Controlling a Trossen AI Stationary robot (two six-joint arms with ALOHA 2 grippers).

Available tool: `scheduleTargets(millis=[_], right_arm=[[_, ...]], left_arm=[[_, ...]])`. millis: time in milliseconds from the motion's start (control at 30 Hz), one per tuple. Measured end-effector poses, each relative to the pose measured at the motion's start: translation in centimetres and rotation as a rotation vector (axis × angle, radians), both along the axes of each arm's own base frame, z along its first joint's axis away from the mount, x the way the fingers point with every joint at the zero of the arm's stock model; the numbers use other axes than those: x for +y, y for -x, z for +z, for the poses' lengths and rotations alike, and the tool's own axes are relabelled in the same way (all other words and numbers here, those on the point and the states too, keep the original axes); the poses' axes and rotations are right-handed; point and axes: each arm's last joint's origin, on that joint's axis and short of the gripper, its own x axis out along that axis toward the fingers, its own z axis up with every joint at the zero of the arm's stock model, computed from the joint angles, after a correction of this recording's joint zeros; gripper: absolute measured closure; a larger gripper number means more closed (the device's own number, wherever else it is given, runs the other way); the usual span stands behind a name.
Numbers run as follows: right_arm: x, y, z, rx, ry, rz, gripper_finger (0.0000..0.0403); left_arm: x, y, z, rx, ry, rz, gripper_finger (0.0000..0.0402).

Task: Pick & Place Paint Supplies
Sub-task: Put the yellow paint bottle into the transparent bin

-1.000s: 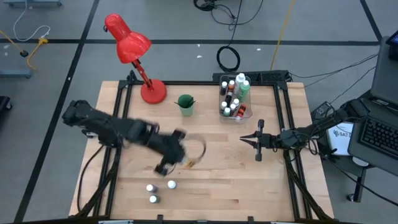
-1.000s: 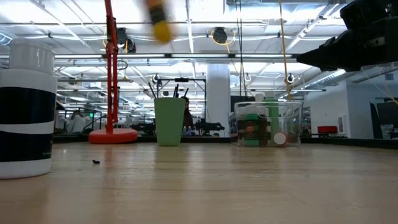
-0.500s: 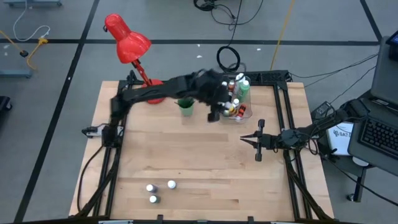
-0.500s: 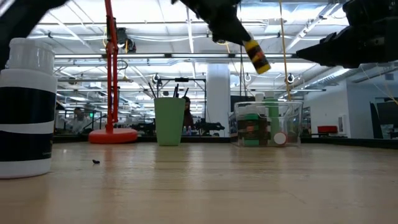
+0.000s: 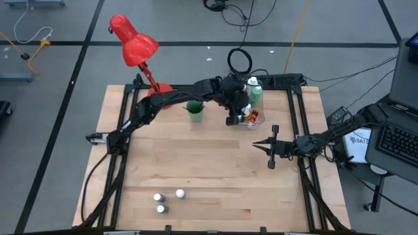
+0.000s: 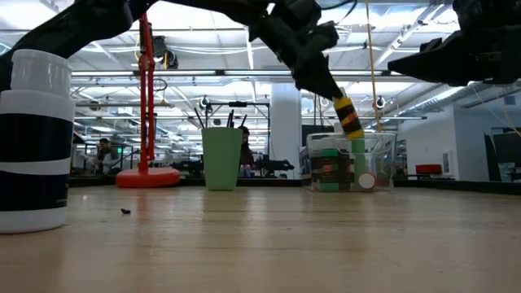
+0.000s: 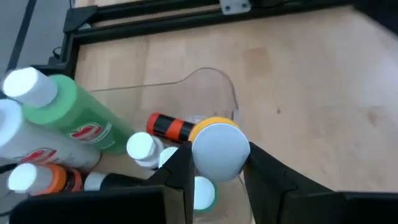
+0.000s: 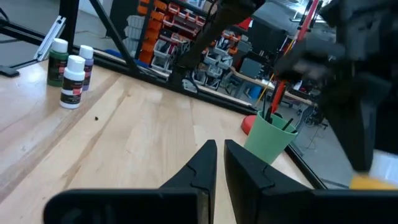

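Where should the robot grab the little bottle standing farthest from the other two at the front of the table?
Probably by its body just below the white cap, coming straight down from above. That bottle stands upright with open table around it, and its two neighbours stand apart, so open tool fingers should fit either side of it.

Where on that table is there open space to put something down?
Bare wood spans the middle, between the green cup and the three small bottles near the front edge. The clear bin is crowded with bottles, the left hand over it holding a yellow bottle.
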Motion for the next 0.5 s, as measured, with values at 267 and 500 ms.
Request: scheduleTargets(millis=[267, 500], right_arm=[[0.0, 0.0, 0.0, 0.004, 0.001, 0.001, 0.0378], [0.0, 0.0, -0.1, 0.006, -0.014, 0.001, 0.0378]], left_arm=[[0.3, -0.9, -2.2, 0.037, -0.024, 0.018, 0.0308], [0.3, -1.3, -4.5, 0.109, -0.009, 0.022, 0.0308]])
